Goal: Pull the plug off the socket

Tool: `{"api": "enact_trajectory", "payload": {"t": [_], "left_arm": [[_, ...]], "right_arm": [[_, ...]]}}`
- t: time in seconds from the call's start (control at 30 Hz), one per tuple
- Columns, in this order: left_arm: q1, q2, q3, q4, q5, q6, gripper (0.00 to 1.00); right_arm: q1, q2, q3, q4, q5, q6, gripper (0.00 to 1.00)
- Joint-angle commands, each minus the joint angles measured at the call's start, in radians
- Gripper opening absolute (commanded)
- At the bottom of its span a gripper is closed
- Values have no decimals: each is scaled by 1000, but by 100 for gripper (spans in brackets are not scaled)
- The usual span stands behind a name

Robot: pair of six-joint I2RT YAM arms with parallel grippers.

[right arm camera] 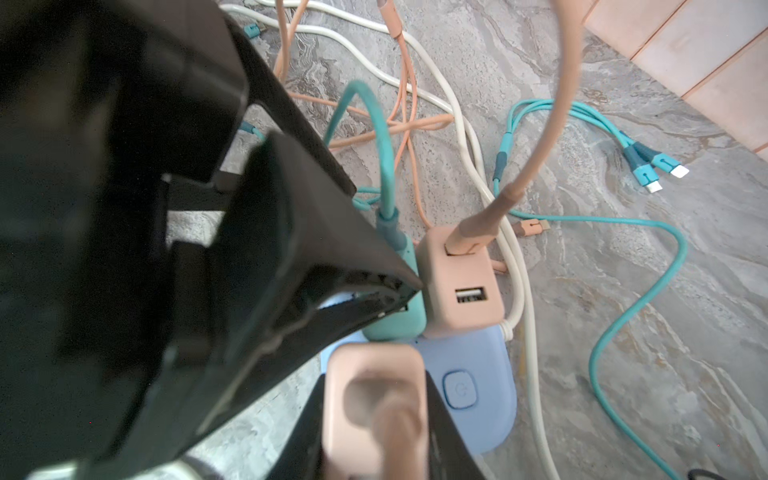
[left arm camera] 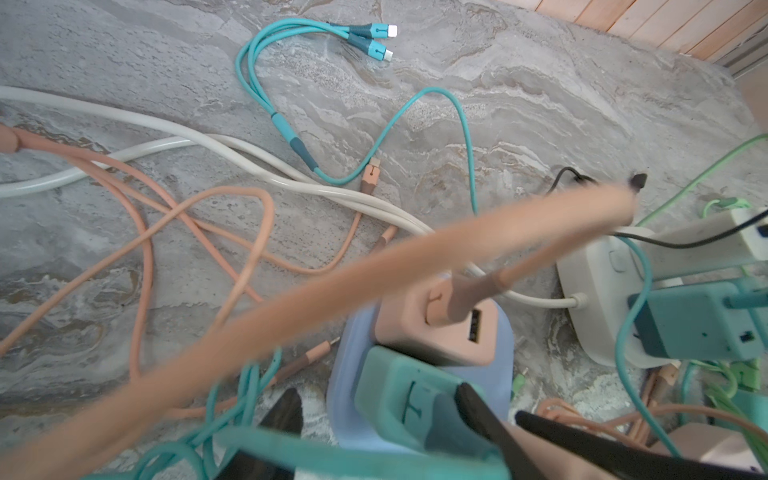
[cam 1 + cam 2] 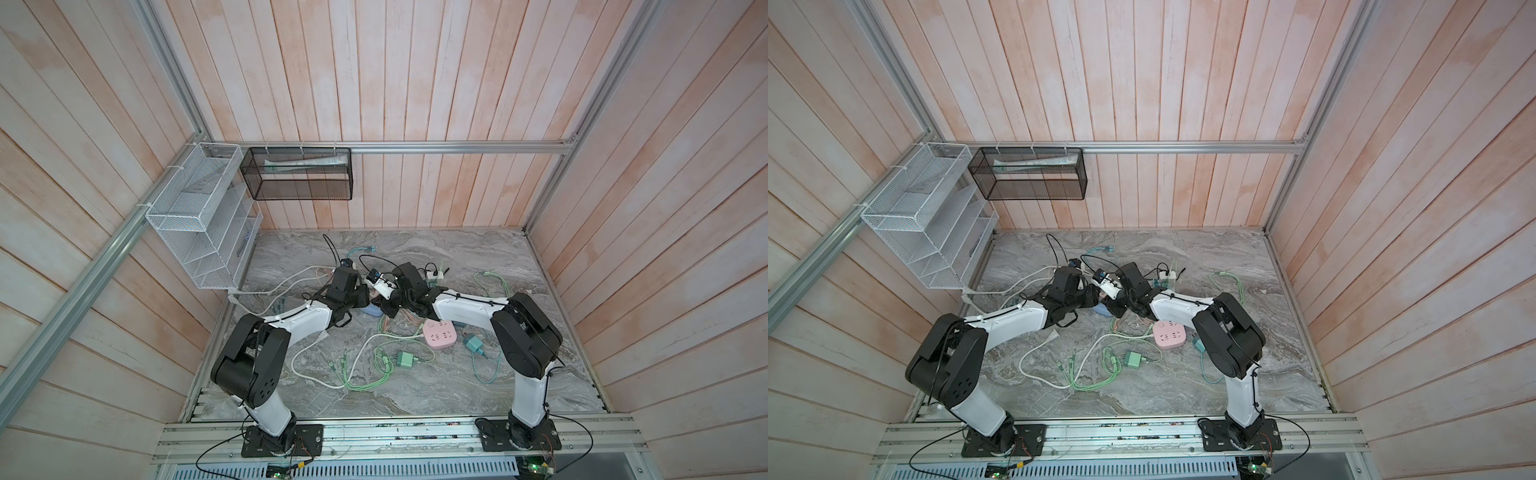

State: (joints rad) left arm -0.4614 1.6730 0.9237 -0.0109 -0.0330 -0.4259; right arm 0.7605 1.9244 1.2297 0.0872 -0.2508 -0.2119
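Observation:
A light-blue socket (image 2: 345, 399) (image 1: 478, 432) lies mid-table, just visible between the two arms in a top view (image 3: 371, 310). Three plugs stand in it. My right gripper (image 1: 374, 386) is shut on a pink plug (image 1: 374, 407), one black finger on each side. My left gripper (image 2: 379, 388) straddles the teal plug (image 2: 415, 399) (image 1: 395, 324). One finger (image 2: 482, 411) lies against the plug's edge. The other finger (image 2: 282, 415) stands by the socket's side. A second pink plug (image 2: 432, 332) (image 1: 461, 282), with its cable in it, stands next to the teal one.
Loose pink, teal, green and white cables cover the marble around the socket. A thick pink cable (image 2: 374, 282) arches over it. A white power strip (image 2: 598, 291) with a teal adapter (image 2: 698, 324) lies close by. A pink socket (image 3: 440, 336) and a green charger (image 3: 405, 359) lie nearer the front. Wire baskets (image 3: 199, 216) hang on the left wall.

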Motion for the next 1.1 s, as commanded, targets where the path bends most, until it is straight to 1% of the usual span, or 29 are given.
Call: {"api": "enact_trajectory", "payload": {"t": [0.0,0.13,0.3,0.5,0.63,0.8,0.9,1.07], "left_arm": [[-19,61,-56,-185,39,32,60],[-19,40,-62,-189,33,29,61],[-19,14,-55,-192,30,31,62],[-19,2,-47,-196,28,30,64],[-19,-12,-50,-196,25,30,64],[-19,-30,-53,-201,20,33,65],[-19,-36,-51,-202,23,37,66],[-19,-45,-46,-204,27,48,67]], "right_arm": [[-3,-52,-8,37,-73,40,0],[-17,-68,-28,4,-44,65,0],[-65,-81,-61,-24,-38,127,0],[-70,-97,-111,-36,-48,134,0],[-79,-124,-148,-32,-76,167,0],[-101,-168,-202,-40,-141,250,0],[-104,-160,-196,-100,-162,276,0],[-108,-123,-177,-181,-159,296,0]]}}
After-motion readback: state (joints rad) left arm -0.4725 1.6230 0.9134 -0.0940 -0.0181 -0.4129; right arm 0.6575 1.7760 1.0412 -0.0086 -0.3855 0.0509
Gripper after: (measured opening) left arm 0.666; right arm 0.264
